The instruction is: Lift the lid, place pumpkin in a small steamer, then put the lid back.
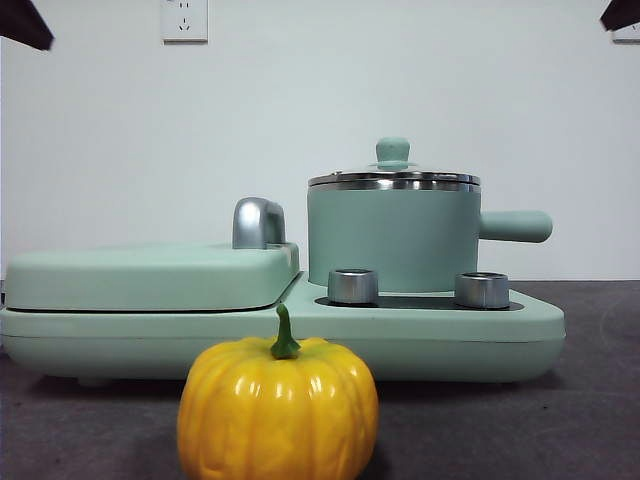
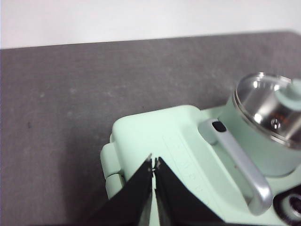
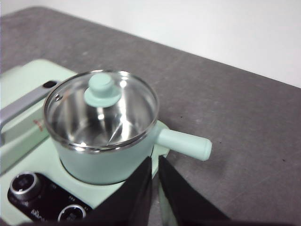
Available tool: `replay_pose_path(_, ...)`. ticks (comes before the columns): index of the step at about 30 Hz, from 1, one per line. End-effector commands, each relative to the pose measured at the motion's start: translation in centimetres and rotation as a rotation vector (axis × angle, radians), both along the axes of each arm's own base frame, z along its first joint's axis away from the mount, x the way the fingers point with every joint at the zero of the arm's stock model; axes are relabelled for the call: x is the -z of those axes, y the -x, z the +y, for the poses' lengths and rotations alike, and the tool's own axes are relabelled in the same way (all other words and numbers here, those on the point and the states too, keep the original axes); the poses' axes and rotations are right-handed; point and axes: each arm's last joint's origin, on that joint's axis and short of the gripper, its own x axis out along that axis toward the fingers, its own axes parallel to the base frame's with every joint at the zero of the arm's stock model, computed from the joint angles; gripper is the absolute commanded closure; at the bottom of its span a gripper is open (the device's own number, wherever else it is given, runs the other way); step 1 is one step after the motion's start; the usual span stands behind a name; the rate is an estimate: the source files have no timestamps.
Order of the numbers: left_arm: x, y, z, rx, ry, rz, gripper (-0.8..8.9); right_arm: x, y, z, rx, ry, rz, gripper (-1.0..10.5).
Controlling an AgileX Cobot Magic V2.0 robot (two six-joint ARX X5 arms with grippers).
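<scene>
The pumpkin (image 1: 278, 410) sits nearest on the tabletop (image 1: 590, 400), before the cooker base (image 1: 430, 340). Behind, the lid (image 1: 393, 178) covers the small steamer (image 1: 392, 238). Left tool (image 2: 154, 162) and right tool (image 3: 154, 160) hover clenched, empty.

A mint-green cooker base (image 1: 300, 345) sits on a dark grey table (image 1: 590, 420), in front of a plain white wall (image 1: 120, 150). On the base's left half lies a wide flat mint-green griddle cover (image 1: 150, 275), closed, with a curved chrome handle (image 1: 258, 222) rising at its right edge. On the base's right half, near the front, a black control panel (image 1: 420, 302) carries two silver knobs (image 1: 353, 286), side by side and apart. A white wall socket (image 1: 184, 19) is fixed high on the wall, to the left.
</scene>
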Motion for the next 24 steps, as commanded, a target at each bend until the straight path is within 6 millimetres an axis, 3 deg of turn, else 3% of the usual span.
replay_pose_path(1, -0.6, -0.6, -0.6, 0.068, -0.086, -0.05, 8.06, -0.4, -0.2, 0.3, -0.04, 0.058, -0.036, 9.3)
replay_pose_path(5, -0.7, -0.9, -1.1, 0.099, -0.098, -0.054, 7.78, -0.3, -0.2, 0.4, -0.058, 0.077, -0.034, 9.1)
replay_pose_path(9, -1.0, -0.9, -1.3, 0.107, -0.092, -0.084, 5.86, -0.3, -0.2, 0.4, -0.057, 0.074, -0.036, 7.6)
replay_pose_path(11, -1.0, -0.9, -1.4, 0.111, -0.091, -0.088, 5.5, -0.3, -0.2, 0.4, -0.057, 0.072, -0.034, 7.4)
replay_pose_path(24, -1.2, -0.9, -1.9, 0.137, -0.086, -0.106, 5.5, -0.8, 0.3, 0.4, -0.038, -0.077, -0.007, 7.1)
